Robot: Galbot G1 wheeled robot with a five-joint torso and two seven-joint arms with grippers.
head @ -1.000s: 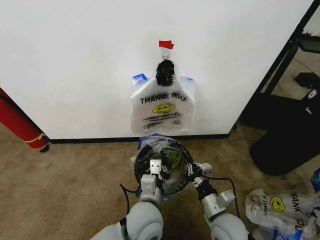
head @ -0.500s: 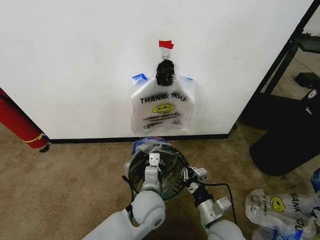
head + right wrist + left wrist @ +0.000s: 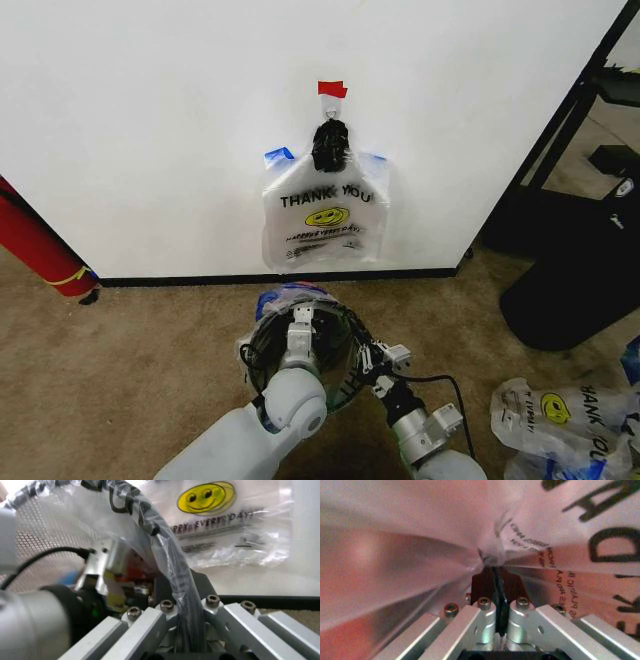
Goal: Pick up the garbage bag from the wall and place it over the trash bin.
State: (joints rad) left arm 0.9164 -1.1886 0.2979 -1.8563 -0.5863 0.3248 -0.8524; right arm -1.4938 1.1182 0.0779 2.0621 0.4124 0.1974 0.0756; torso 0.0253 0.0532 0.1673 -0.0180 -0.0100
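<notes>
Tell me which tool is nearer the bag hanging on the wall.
Left. The left tool pinches bag plastic over the bin, closer to the hanging bag; the right tool grips the rim farther back.

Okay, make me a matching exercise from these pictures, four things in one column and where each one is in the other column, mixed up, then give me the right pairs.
Things:
1. red tape piece
2. hanging garbage bag
3. trash bin
4. left gripper

Places:
A. on the carpet below the hanging bag
B. on the wall, above the black hook
C. shut on bag plastic at the bin
D. against the wall, under the hook

Pairs: 1-B, 2-D, 3-A, 4-C
</notes>
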